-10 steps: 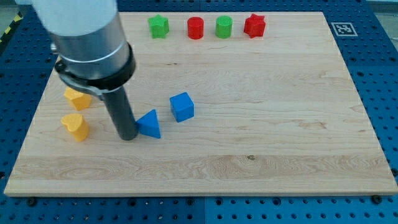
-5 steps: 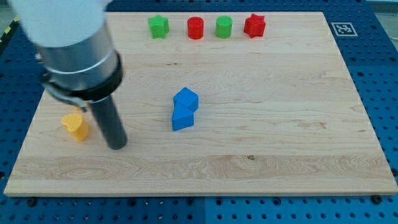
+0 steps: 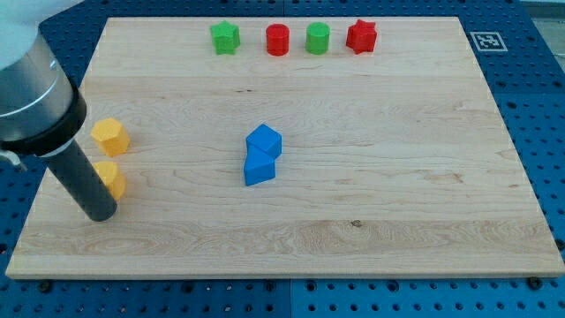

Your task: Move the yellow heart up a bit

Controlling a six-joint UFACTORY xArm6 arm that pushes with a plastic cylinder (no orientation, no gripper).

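Only one camera view here, so this was all of it. The wooden board [image 3: 371,177] filled most of the frame, sitting on a blue pegboard table [image 3: 547,106], with a small black-and-white marker tag [image 3: 484,40] in its upper right corner.

My tip [image 3: 99,215] was down at the lower left of the frame, and the dark rod ran up from it into the big grey arm body in the upper left corner. No jaws on this rig, just the plain rod, so nothing to open or close.

The yellow heart [image 3: 112,179] was at the left of the board, partly hidden behind the rod; my tip sat just at its lower left, looking like it touched, though I couldn't tell for sure. Just above it was a yellow hexagon-ish block [image 3: 110,137], close to the heart but apart from it.

Around the middle, the blue cube [image 3: 265,140] and blue triangle [image 3: 258,168] were pressed together, the cube on the upper side.

Along the top edge was a row, left to right: green star [image 3: 225,38], red cylinder [image 3: 278,40], green cylinder [image 3: 318,39], red star [image 3: 361,36]
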